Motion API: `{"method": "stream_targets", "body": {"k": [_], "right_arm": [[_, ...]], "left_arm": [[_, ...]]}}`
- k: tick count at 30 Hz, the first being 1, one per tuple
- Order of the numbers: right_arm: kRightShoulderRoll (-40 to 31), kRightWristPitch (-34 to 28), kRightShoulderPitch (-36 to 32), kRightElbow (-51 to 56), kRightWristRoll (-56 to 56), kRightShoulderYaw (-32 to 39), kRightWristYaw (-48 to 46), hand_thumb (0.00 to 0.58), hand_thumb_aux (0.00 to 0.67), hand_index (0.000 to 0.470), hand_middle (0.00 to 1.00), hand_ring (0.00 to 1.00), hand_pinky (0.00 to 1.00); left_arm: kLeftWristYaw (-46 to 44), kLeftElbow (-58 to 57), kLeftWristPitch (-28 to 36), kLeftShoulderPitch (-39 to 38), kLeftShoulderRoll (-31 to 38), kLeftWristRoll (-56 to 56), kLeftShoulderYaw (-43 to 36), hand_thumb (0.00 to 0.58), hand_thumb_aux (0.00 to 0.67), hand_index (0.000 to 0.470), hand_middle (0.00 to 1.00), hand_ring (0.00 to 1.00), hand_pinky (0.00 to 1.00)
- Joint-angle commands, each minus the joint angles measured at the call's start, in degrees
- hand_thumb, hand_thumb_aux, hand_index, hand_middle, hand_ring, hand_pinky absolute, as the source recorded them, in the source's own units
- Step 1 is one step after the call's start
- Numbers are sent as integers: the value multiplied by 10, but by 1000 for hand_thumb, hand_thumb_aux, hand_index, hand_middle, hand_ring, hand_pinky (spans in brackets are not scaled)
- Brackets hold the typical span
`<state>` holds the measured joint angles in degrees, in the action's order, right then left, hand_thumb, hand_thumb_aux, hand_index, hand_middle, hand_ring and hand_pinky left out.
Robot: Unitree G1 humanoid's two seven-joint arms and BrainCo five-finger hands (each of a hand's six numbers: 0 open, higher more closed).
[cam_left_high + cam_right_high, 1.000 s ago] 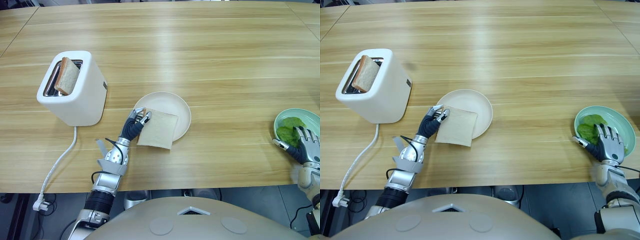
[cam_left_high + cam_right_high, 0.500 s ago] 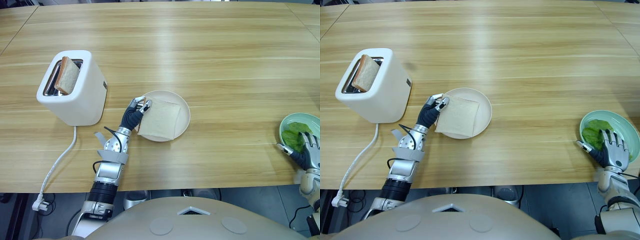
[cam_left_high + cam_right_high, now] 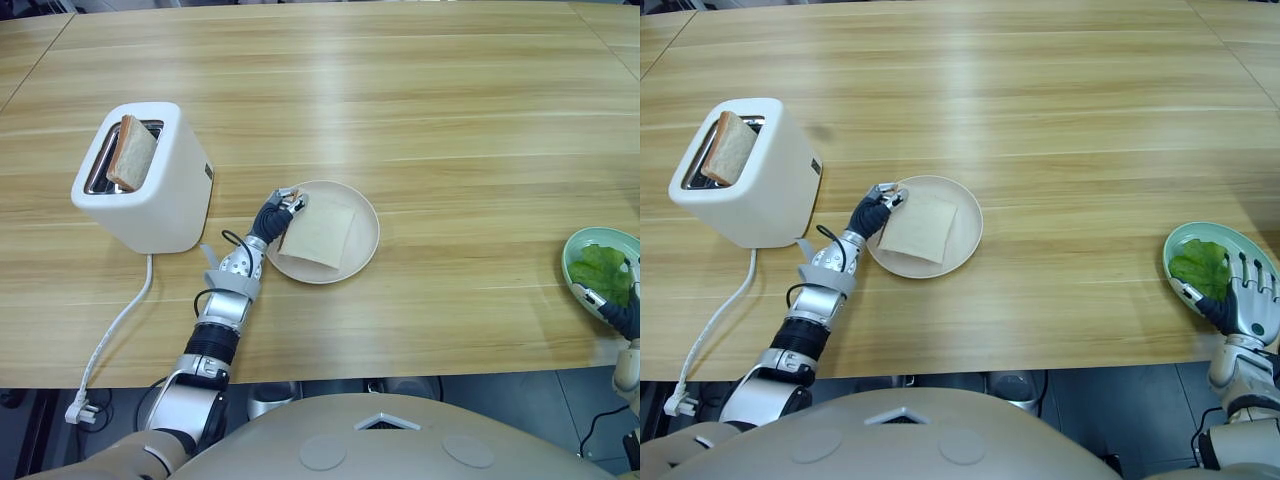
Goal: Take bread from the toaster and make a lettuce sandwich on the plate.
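Shifted since a second ago, the bread slice [image 3: 320, 228] is now laid on the plate [image 3: 366, 230], its left corner pinched by the left hand [image 3: 275, 215]. The right hand [image 3: 1243, 305] is spread, empty, at the rim of the lettuce bowl [image 3: 1205, 229]. If the left hand is withdrawn before the pinch is released, the slice could be dragged off.

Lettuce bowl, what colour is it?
The bowl is pale green, clearest in the right eye view.

No word, number or sign can be read anywhere in the scene; the nearest thing to print is a small dark mark [image 3: 211, 172] on the side of the white toaster [image 3: 160, 195], too small to make out.
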<state>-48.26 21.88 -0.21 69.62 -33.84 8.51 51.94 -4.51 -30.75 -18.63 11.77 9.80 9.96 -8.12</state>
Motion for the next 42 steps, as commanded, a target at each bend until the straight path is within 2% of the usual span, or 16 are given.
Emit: {"method": "stream_targets", "body": {"k": [1, 4, 5, 6, 7, 14, 15, 16, 17, 18, 20, 21, 22, 35, 38, 42], "right_arm": [[-12, 5, 7, -13, 5, 1, 13, 0, 0, 0, 0, 0, 0], [-16, 5, 5, -18, 10, -2, 13, 0, 0, 0, 0, 0, 0], [-17, 3, 2, -18, 11, -1, 9, 0, 0, 0, 0, 0, 0], [-17, 0, -3, -16, 9, 2, 4, 0, 0, 0, 0, 0, 0], [-15, -5, -7, -13, 7, 6, -2, 0, 0, 0, 0, 0, 0], [-6, -60, -42, 34, -1, 31, -82, 0, 0, 0, 0, 0, 0], [-6, -64, -46, 38, 1, 32, -88, 265, 176, 121, 0, 0, 0], [-5, -67, -48, 41, 2, 33, -92, 443, 344, 236, 0, 0, 0], [-5, -69, -52, 43, 3, 34, -96, 487, 402, 276, 0, 0, 0], [-3, -73, -58, 48, 3, 35, -102, 487, 402, 276, 0, 0, 0], [-2, -74, -65, 49, 7, 35, -108, 560, 547, 375, 0, 0, 0], [-1, -74, -69, 50, 7, 36, -113, 560, 547, 375, 0, 0, 0], [0, -74, -72, 51, 7, 37, -117, 580, 670, 460, 0, 0, 0], [-4, -31, -78, 8, -6, 47, -9, 580, 670, 460, 0, 0, 0], [-12, -1, -68, -106, -37, 56, 48, 580, 670, 460, 0, 0, 0], [0, -32, -4, -435, -72, 27, 15, 580, 670, 460, 0, 0, 0]], "left_arm": [[10, -51, -23, 3, 7, 32, -17, 580, 670, 460, 1000, 1000, 1000], [24, -66, -33, -1, 19, 63, -32, 580, 670, 460, 1000, 1000, 1000], [30, -66, -37, -4, 24, 75, -37, 569, 578, 397, 780, 780, 780], [43, -59, -40, -8, 32, 93, -44, 569, 578, 397, 780, 780, 780], [59, -52, -43, -11, 39, 112, -49, 0, 0, 0, 0, 0, 0], [136, 111, -41, -81, 86, 187, -34, 0, 0, 0, 0, 0, 0], [137, 144, -37, -97, 90, 188, -28, 0, 0, 0, 0, 0, 0], [135, 173, -33, -111, 93, 187, -22, 0, 0, 0, 0, 0, 0], [130, 200, -29, -125, 96, 183, -19, 0, 0, 0, 0, 0, 0], [125, 221, -25, -138, 98, 180, -16, 0, 0, 0, 0, 0, 0], [116, 263, -19, -163, 101, 176, -10, 0, 0, 0, 0, 0, 0], [111, 282, -16, -175, 103, 173, -6, 0, 0, 0, 0, 0, 0], [107, 298, -13, -185, 104, 170, -3, 0, 0, 0, 0, 0, 0], [108, 342, -17, -211, 98, 129, 55, 0, 0, 0, 0, 0, 0], [114, 341, -20, -216, 97, 120, 74, 0, 0, 0, 0, 0, 0], [119, 337, -22, -218, 99, 117, 92, 0, 0, 0, 0, 0, 0]]}}
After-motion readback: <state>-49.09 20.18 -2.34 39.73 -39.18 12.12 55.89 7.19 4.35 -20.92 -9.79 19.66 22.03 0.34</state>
